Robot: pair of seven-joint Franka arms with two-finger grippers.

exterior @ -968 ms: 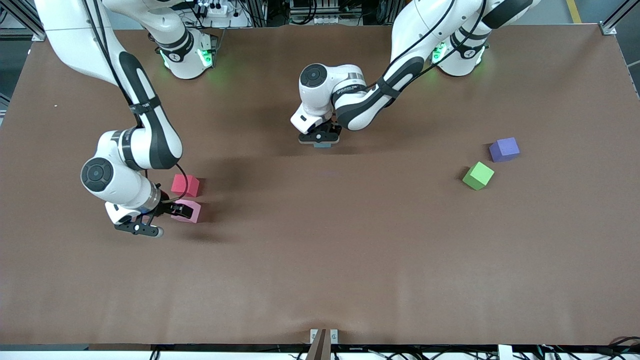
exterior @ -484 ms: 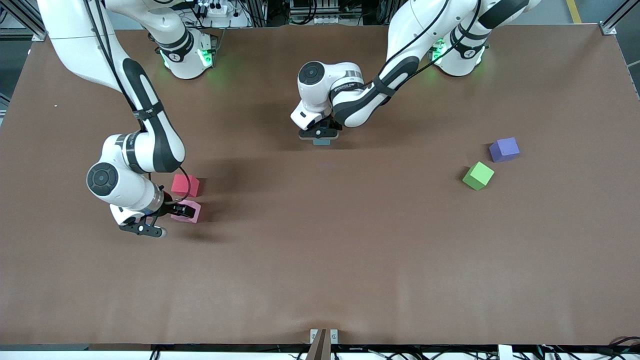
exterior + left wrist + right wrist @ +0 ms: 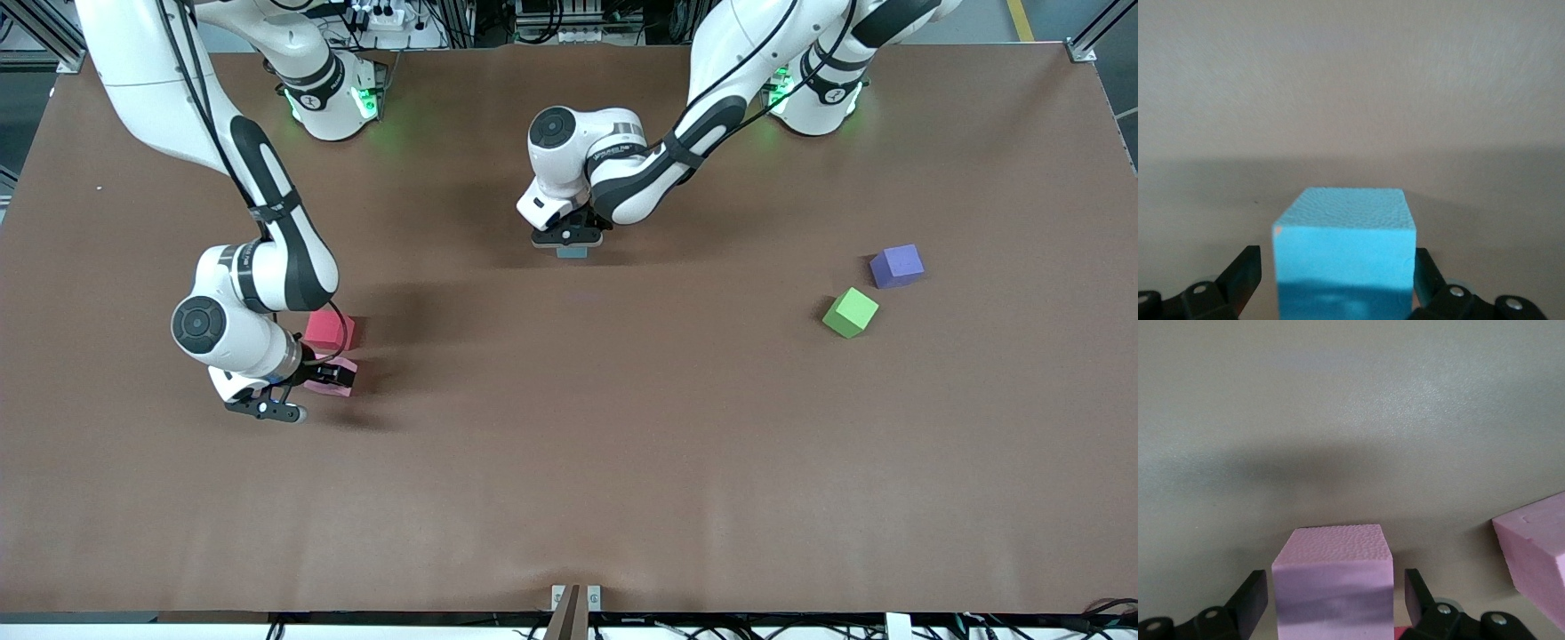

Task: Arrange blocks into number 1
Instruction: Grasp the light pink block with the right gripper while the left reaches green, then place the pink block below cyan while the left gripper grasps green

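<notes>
A cyan block [image 3: 572, 252] [image 3: 1345, 247] sits on the table's middle, on the robots' side. My left gripper [image 3: 569, 242] [image 3: 1336, 275] is low over it and open, one finger on each side, with a gap showing at one finger. Toward the right arm's end, a light pink block [image 3: 343, 377] [image 3: 1333, 580] lies between the open fingers of my right gripper [image 3: 324, 379] [image 3: 1335, 600], with a narrow gap on both sides. A red block [image 3: 329, 331] [image 3: 1538, 553] stands just beside the pink one, farther from the front camera.
A green block [image 3: 850, 312] and a purple block [image 3: 896, 266] lie close together toward the left arm's end of the table. The brown table [image 3: 569, 462] stretches wide nearer the front camera.
The left gripper has opened and let go of the cyan block. The right arm has slid in over the pink block, and its fingers have narrowed a little around it.
</notes>
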